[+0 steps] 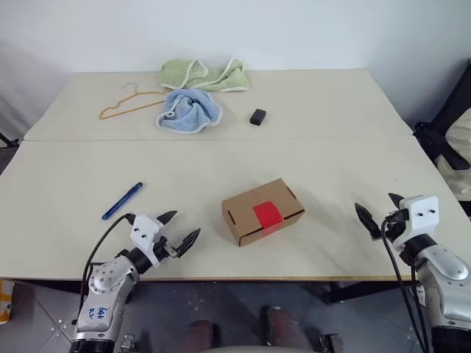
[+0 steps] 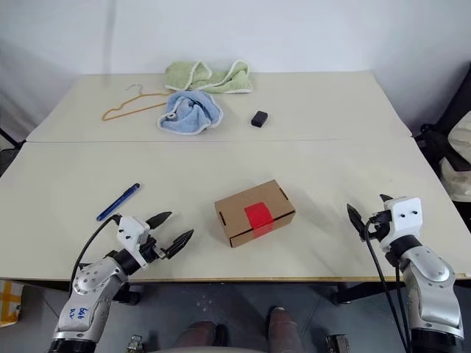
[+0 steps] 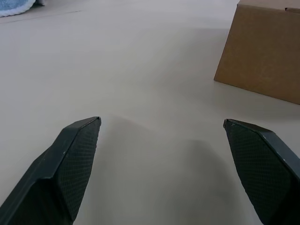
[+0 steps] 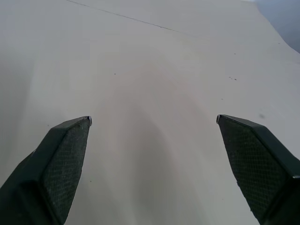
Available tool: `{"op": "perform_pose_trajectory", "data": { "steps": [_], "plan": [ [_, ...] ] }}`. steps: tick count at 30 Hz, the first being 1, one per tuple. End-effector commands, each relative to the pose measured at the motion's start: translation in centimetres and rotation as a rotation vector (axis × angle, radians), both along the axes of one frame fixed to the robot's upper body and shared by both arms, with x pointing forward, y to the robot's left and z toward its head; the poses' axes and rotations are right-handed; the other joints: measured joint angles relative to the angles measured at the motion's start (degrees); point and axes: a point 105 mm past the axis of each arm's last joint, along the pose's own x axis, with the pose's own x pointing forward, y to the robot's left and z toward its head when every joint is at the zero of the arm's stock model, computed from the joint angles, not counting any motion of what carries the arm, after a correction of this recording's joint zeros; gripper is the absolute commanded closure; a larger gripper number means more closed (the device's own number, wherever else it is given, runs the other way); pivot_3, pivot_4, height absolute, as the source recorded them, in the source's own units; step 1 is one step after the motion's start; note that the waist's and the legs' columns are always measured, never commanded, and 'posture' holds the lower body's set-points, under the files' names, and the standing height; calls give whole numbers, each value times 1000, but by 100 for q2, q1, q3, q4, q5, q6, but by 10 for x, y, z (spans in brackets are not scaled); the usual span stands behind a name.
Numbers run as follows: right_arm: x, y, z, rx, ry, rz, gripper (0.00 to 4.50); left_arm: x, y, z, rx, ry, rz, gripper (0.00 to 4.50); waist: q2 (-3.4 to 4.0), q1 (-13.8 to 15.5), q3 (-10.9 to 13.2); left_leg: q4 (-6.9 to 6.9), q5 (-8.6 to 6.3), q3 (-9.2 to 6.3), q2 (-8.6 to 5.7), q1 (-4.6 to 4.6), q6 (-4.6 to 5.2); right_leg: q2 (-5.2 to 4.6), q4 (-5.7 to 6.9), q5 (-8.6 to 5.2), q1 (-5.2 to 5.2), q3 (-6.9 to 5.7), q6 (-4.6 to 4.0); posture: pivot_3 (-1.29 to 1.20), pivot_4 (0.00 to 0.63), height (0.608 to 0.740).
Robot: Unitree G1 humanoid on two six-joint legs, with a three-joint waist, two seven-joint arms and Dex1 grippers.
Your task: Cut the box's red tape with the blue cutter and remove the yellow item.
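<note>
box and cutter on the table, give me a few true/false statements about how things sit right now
1. The red tape is intact across the closed box. True.
2. The left gripper is shut on the blue cutter. False: its jaws are open and empty, and the cutter lies on the table apart from it.
3. The right gripper is open and holds nothing. True.
4. The black block sits on top of the box. False: it rests on the table farther back, near the blue towel.
5. The orange hanger lies beside the blue towel and the green towel. True.
</note>
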Motion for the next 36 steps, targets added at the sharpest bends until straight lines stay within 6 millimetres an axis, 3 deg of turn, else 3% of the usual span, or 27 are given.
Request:
{"op": "perform_pose_trajectory", "data": {
  "steps": [1, 8, 13, 17, 21, 27, 29, 36],
  "plan": [
    [-1, -3, 14, -34, -40, 4, 0, 8, 15, -1, 56, 3, 86, 42, 0, 0, 0, 0, 0, -1, 0, 0, 0, 0, 0, 0, 0, 0, 0, 0, 150, 740],
    [0, -5, 10, -47, 46, -41, 0, 11, 9, -1, 28, 67, 55, 42, 0, 1, 0, -1, 0, -3, -1, 0, 0, -3, 0, 0, 0, -2, 0, 0, 150, 740],
    [1, 1, 13, -84, 72, -30, 0, 15, -6, 15, -7, 22, -31, 42, -1, 11, 1, 0, 0, -6, -1, -2, 0, -6, -2, 0, 0, -4, -1, 0, 150, 740],
    [-1, 19, 25, 38, 68, 51, 870, 30, -9, 12, 55, 65, -34, 827, -5, 13, 3, 0, 0, -14, -3, -12, 0, -7, -9, 0, -3, -13, -1, 0, 150, 740],
    [-8, 40, 29, 57, 107, 117, 2277, 39, -14, 13, 67, 71, -70, 2118, -6, 4, 4, -7, -1, -17, -3, -15, 0, -6, -13, 0, -7, -16, -1, 0, 150, 740],
    [-31, 90, 25, 74, 238, 296, 4383, 60, -26, 16, 100, 53, -138, 4000, -9, 38, 5, -6, -2, -27, -4, -21, 0, -8, -16, 0, -10, -23, -1, 0, 150, 740],
    [-36, 100, 25, 76, 261, 335, 4500, 67, -30, 19, 110, 35, -157, 4477, -12, 51, 7, -3, -2, -28, -6, -22, 0, -10, -16, 0, -9, -24, -1, 0, 150, 740],
    [-42, 131, 17, 85, 331, 439, 4500, 84, -55, 26, 94, -1, -256, 4477, -37, 144, 21, -3, -2, -36, -9, -30, 0, -11, -20, 0, -13, -37, -1, 0, 150, 740]
  ]
}}
